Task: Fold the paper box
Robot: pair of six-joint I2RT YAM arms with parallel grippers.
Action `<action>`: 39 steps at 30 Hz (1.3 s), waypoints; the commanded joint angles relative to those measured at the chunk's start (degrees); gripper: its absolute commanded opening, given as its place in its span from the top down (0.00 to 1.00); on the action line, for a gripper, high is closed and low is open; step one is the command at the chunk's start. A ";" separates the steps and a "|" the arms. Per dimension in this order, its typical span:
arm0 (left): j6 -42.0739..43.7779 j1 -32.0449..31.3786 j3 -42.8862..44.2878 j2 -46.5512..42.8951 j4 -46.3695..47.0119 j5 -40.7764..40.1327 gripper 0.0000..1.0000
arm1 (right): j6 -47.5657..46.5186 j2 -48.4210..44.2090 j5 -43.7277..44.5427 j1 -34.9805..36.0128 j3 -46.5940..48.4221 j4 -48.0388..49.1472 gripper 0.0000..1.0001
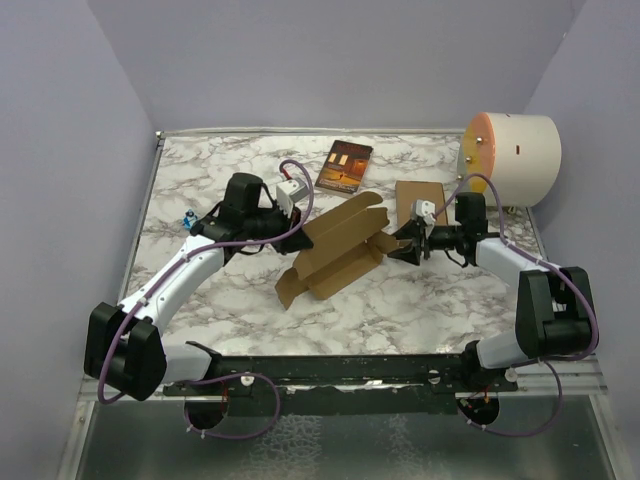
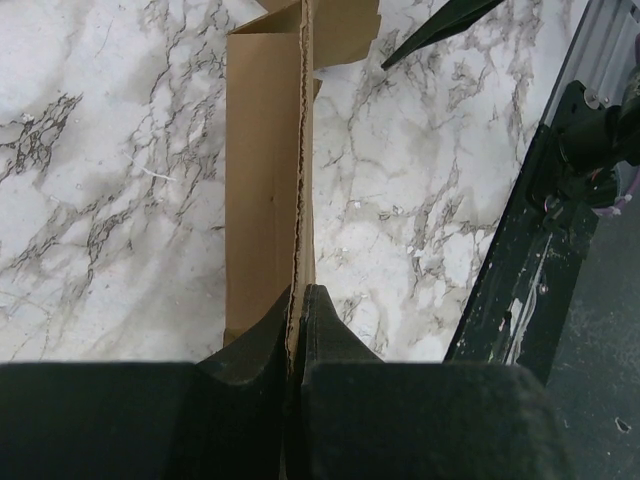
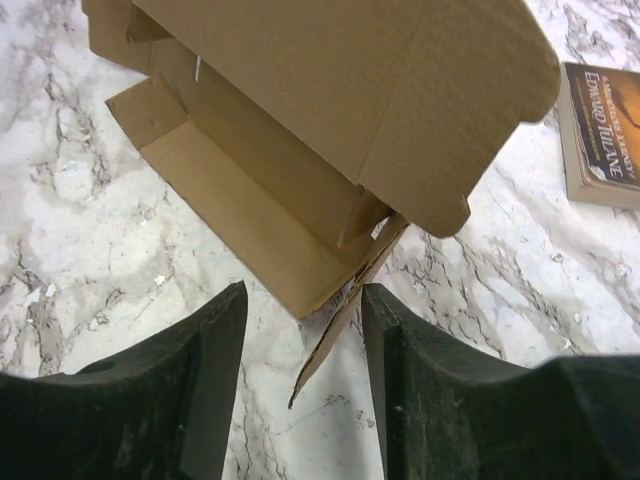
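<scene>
One paper box [image 1: 335, 250] lies half-folded in the middle of the table [image 1: 200, 180], between the two arms. At its 10 o'clock the left gripper [image 2: 300, 300] is clenched on the edge of one upright wall. At 3 o'clock the right gripper [image 3: 303, 300] stands spread, with a flap tip in the gap. One book [image 1: 345, 166] lies at 12 o'clock, one flat carton [image 1: 420, 200] at 2, and one cream drum [image 1: 515, 155] beyond it.

The top camera looks down from above and behind me; wrist cameras stare close past my left pincer [image 2: 298, 300] and right pincer [image 3: 305, 300] — all share the paper box [image 1: 335, 250].
</scene>
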 commanded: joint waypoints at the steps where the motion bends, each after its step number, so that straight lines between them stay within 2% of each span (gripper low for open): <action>1: 1.02 -0.77 0.56 -0.81 -1.62 -1.54 1.00 | -0.42 0.91 -4.80 -0.79 2.89 -3.17 0.49; 3: 1.27 -1.05 0.69 -0.89 -1.68 -1.52 1.00 | 2.22 1.16 -3.30 -0.80 2.98 -1.70 0.49; 5: 1.37 -1.40 0.80 -0.90 -1.71 -1.61 1.00 | 6.00 1.31 -0.59 -0.80 2.66 1.45 0.53; 9: 1.57 -1.85 1.45 -0.81 -1.93 -1.63 1.00 | 8.46 1.98 3.59 -0.80 3.04 3.16 0.70; 15: 0.89 -1.96 1.97 -0.56 -1.81 -1.28 1.00 | 7.98 3.66 5.04 -0.80 5.36 -0.24 0.98; 18: -0.06 -1.96 1.89 -0.59 -1.45 -2.09 1.00 | 8.94 3.58 5.29 -0.80 5.33 0.14 0.99; 22: 0.71 -1.96 3.38 -0.35 -1.88 -3.63 1.00 | 17.07 -0.93 6.96 -0.61 0.22 13.52 0.99; 27: 6.61 -1.97 8.89 1.92 -5.21 -5.89 1.00 | 24.12 -7.23 10.34 1.27 -8.76 31.28 0.99; 34: 12.01 -2.04 14.62 2.99 -7.15 -7.08 1.00 | 28.56 -6.25 17.47 5.31 -17.30 52.25 0.99; 36: 12.30 -2.24 14.50 2.58 -6.78 -6.70 1.00 | 29.20 -5.96 18.86 6.93 -18.73 55.89 0.99; 39: 13.00 -3.39 12.63 1.93 -5.92 -6.38 1.00 | 28.77 -5.98 18.83 7.72 -18.94 56.36 0.99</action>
